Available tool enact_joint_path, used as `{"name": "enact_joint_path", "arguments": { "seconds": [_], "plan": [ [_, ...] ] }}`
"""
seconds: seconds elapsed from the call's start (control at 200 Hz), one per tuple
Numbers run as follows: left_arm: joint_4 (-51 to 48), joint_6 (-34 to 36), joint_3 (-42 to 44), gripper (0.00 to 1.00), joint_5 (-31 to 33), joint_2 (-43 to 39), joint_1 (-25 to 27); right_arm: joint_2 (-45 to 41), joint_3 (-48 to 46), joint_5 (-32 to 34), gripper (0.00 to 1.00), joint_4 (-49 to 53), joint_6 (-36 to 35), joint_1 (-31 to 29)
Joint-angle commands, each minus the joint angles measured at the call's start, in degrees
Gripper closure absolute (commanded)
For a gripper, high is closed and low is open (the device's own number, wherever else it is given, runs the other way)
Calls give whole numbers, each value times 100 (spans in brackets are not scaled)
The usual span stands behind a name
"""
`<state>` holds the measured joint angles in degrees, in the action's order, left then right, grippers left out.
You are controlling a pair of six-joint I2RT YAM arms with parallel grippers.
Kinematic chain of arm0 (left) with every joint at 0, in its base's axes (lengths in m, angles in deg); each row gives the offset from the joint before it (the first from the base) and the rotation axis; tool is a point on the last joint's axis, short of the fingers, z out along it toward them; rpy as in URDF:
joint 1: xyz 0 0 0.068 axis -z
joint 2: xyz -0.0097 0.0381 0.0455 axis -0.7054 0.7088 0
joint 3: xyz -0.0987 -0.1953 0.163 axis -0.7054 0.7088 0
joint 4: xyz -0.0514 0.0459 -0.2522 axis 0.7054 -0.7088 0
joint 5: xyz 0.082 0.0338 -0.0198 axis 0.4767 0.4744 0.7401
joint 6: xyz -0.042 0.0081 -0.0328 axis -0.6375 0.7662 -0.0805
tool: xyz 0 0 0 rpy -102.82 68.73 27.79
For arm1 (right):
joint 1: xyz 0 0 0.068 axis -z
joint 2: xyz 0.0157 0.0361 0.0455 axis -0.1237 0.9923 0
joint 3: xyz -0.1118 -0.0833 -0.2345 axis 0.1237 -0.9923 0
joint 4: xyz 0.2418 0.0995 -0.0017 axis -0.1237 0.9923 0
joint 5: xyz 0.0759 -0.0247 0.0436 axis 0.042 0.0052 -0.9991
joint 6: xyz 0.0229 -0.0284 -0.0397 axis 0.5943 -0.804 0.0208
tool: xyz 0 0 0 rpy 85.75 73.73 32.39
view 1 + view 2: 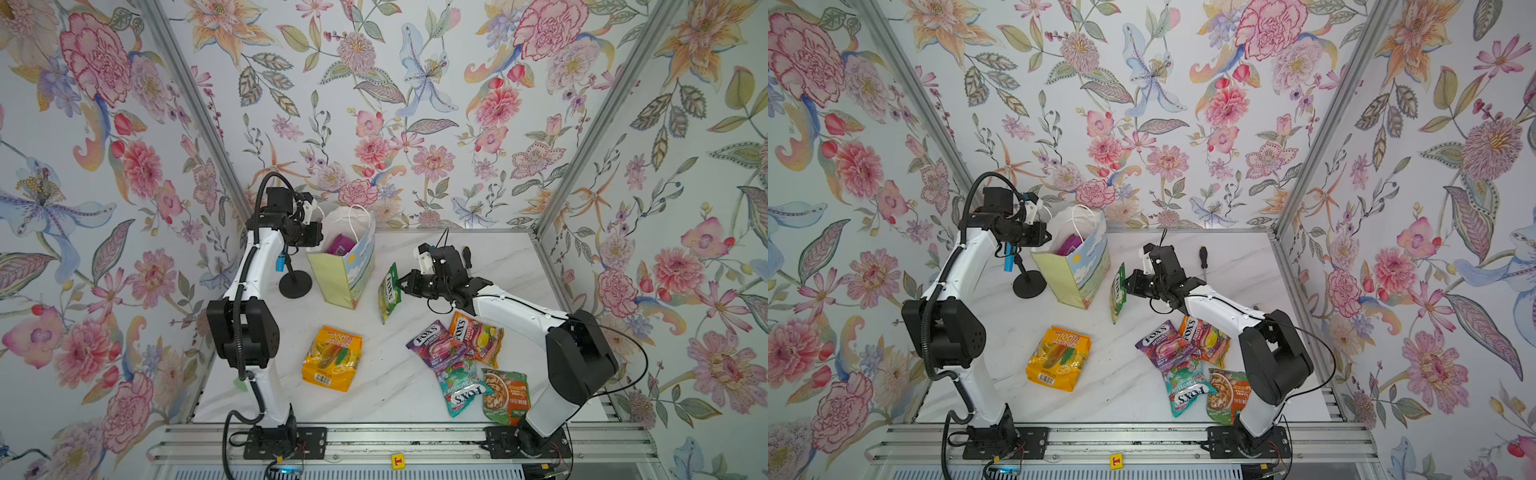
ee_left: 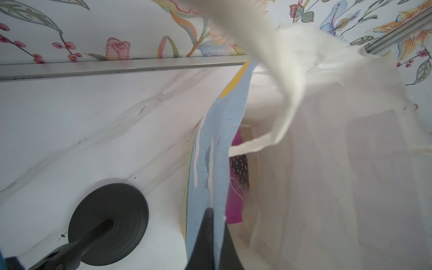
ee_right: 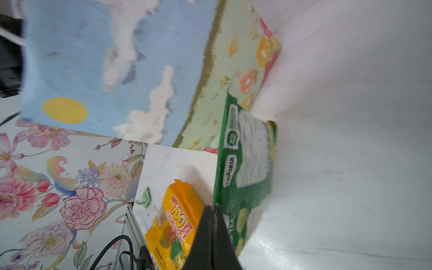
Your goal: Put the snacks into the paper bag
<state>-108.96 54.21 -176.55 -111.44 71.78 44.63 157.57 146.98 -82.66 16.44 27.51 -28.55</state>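
The paper bag (image 1: pixel 340 270) (image 1: pixel 1075 274) stands upright at the back left with a magenta snack (image 1: pixel 338 245) (image 2: pixel 236 203) inside. My left gripper (image 1: pixel 315 232) (image 2: pixel 214 217) is shut on the bag's painted rim (image 2: pixel 224 140). Just right of the bag (image 3: pixel 117 58), my right gripper (image 1: pixel 402 284) (image 3: pixel 211 210) is shut on the edge of a green snack packet (image 1: pixel 388 293) (image 1: pixel 1118 293) (image 3: pixel 245 163), which hangs on edge. On the table lie the yellow "100" packet (image 1: pixel 331 358) (image 3: pixel 177 222), then purple (image 1: pixel 434 343), orange (image 1: pixel 478 338), teal (image 1: pixel 461 388) and green-orange (image 1: pixel 505 395) packets.
A blue toy microphone (image 1: pixel 282 259) on a black round stand (image 1: pixel 295 284) (image 2: pixel 108 224) is close to the bag's left side. A black-handled screwdriver (image 1: pixel 1203 257) lies behind the right arm. Flowered walls close in the back and both sides.
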Motion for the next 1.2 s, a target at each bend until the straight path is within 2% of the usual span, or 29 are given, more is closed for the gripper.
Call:
{"name": "enact_joint_path", "arguments": {
  "seconds": [0.0, 0.21, 0.46, 0.971, 1.096, 1.191],
  "plan": [
    [-39, -67, 75, 98, -35, -198, -64, -455, 393, 356, 100, 223, -167, 33],
    [-14, -104, 75, 98, -75, -224, -62, -632, 1332, 806, 100, 685, -607, 24],
    [22, -146, 83, 98, -154, -268, -61, -205, 2724, 1075, 100, 837, -943, 33],
    [67, -184, 114, 98, -236, -303, -37, 1880, 6320, 1363, 100, 1009, -1227, -73],
    [71, -184, 118, 98, -244, -300, -39, 2557, 7466, 1276, 100, 1136, -1158, -73],
    [75, -184, 127, 98, -245, -295, -36, 2943, 7880, 1195, 100, 854, -1006, -85]
  ]
}}
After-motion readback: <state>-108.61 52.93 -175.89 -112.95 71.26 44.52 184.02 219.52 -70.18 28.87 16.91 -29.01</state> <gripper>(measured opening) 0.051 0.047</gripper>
